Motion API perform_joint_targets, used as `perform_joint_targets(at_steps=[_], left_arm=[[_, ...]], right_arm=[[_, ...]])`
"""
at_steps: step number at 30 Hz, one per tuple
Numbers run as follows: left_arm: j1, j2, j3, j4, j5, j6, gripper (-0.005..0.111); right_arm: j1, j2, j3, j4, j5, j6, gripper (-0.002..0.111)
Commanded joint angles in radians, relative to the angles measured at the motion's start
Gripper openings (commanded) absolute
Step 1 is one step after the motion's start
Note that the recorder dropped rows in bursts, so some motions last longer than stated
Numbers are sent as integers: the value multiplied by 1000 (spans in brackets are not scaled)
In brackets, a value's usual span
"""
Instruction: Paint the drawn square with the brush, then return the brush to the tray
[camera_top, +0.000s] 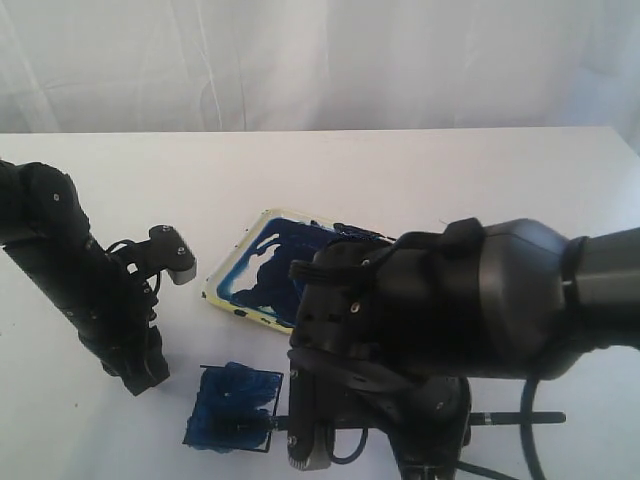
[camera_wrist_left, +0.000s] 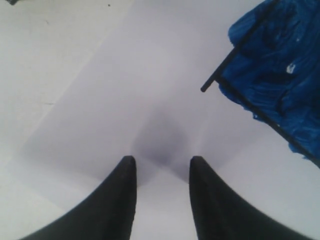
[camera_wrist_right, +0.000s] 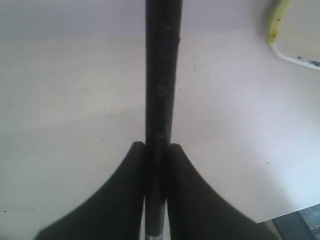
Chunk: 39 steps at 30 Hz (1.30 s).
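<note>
**Brush clamped in right gripper beside the painted square**

Nearest the exterior camera, the right gripper (camera_wrist_right: 160, 148) was clenched on the brush (camera_wrist_right: 161, 90), its two fingers pressed against either side of the black handle. The brush lay roughly level above the counter (camera_top: 450, 180). Its handle end stuck out to the right of the arm, and its tip reached the square (camera_top: 235, 408) at the near right corner. Whether the bristles touched the surface could not be told.

The square sat just left of the right arm, its inside smeared thick with dark blue, its thin black outline showing at the edges.

A little further back and to the left, the left gripper (camera_wrist_left: 162, 159) hung released, its fingers apart and empty over bare counter, near the square but not touching it.

Beyond the square lay the tray (camera_top: 240, 312), tilted, its yellowish rim framing blue smears, its right part hidden behind the right arm. The right wrist view caught one corner of that rim.

A white curtain (camera_top: 320, 60) closed off the back.
</note>
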Motion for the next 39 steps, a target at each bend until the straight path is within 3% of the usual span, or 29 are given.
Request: perform_joint_targets(at_steps=[1,14,30,35,39], left_arm=[[-1,19,15,23,43,-2,42],[-1,19,15,23,46,2,42],[-1,19,15,25,43,2,42],[-1,19,15,25,43,2,42],[-1,19,15,25,43,2,42]], right_arm=[[4,40,-6,-1,11,-7,0],[4,47,-6,-142,68,140,0],[4,47,-7,-86,-54,21,0],[4,47,-7,-33,-42,-61,0],[4,47,-7,-59,11,9,0]])
